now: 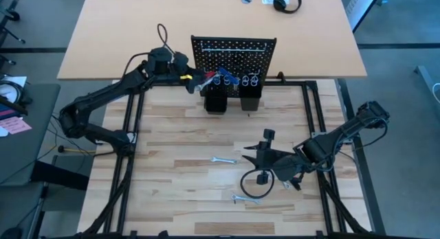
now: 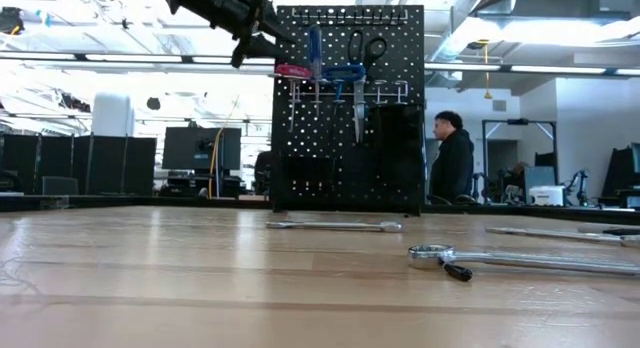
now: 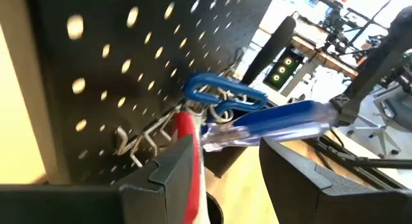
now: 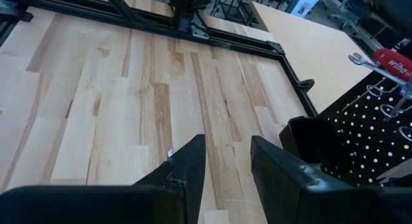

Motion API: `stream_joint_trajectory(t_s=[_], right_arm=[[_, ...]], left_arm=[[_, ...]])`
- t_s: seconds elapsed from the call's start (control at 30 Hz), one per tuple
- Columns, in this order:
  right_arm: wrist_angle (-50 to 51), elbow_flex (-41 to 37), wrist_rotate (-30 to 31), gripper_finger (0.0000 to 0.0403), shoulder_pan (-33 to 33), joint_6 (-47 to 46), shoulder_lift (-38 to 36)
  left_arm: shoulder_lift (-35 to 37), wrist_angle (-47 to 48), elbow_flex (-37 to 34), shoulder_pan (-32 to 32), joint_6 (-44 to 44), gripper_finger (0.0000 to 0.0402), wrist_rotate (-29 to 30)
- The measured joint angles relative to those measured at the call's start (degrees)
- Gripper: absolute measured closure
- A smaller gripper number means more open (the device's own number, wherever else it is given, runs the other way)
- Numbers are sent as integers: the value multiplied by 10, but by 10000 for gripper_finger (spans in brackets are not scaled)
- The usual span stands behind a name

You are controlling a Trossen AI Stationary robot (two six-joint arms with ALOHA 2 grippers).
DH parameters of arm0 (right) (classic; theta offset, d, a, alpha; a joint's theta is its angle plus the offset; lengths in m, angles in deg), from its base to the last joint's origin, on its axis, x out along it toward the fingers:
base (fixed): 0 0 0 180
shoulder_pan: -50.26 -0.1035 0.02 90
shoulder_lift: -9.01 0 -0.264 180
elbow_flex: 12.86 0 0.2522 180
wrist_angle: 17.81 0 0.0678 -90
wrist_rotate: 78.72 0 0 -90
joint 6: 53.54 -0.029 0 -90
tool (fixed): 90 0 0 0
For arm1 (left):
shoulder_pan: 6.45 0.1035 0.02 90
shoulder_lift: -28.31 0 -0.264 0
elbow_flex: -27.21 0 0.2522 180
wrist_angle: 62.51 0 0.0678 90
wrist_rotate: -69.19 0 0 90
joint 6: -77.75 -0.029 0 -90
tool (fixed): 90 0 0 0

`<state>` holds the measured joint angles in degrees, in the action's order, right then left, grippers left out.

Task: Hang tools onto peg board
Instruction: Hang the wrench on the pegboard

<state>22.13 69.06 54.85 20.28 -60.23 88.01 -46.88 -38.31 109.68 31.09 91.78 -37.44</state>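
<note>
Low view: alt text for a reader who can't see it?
An upright black perforated metal peg board stands across the wooden table, with blue-handled tools and black scissors hanging on it. The left claw is at its top-left corner; silver wrenches lie in front.

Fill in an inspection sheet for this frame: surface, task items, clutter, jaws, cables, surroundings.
Surface: wooden table, bare planks inside a black frame.
Job's things: peg board upright at the far side; red-handled tool, blue-handled tools and scissors on its hooks; two black cups at its base. Three wrenches lie loose on the table.
Clutter: headphones on the far desk.
Grippers: left gripper at the board's hook row, jaws open beside the red handle. Right gripper raised over the table's near right, jaws apart, nothing between them.
Cables: a black loop at the left wrist.
Surroundings: an office with monitors; a person behind the board.
</note>
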Motion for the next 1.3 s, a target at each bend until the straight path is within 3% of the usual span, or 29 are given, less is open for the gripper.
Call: stream_joint_trajectory(t_s=[0.3,0.43,0.5,0.6,0.7,0.83,0.93,1.07,1.3], right_arm=[[0,0,0,271,1,0,0],[-1,0,0,271,3,0,0],[-1,0,0,271,6,0,0],[-1,0,0,271,12,0,0],[-1,0,0,271,17,0,0],[-1,0,0,271,15,-4,0],[-1,0,0,271,11,-4,0],[0,0,-1,271,11,-4,0],[-1,0,-1,271,12,-4,0]], left_arm=[[106,73,0,-8,-126,233,31],[145,173,0,-53,-233,233,75],[151,212,-13,-85,-245,233,108],[148,209,-59,-119,-179,233,120],[145,149,-118,-122,-106,233,120],[144,50,-180,-81,-23,233,109],[144,-31,-208,-33,44,233,60],[119,-55,-222,14,94,233,3],[53,-116,-222,20,150,233,-40]])
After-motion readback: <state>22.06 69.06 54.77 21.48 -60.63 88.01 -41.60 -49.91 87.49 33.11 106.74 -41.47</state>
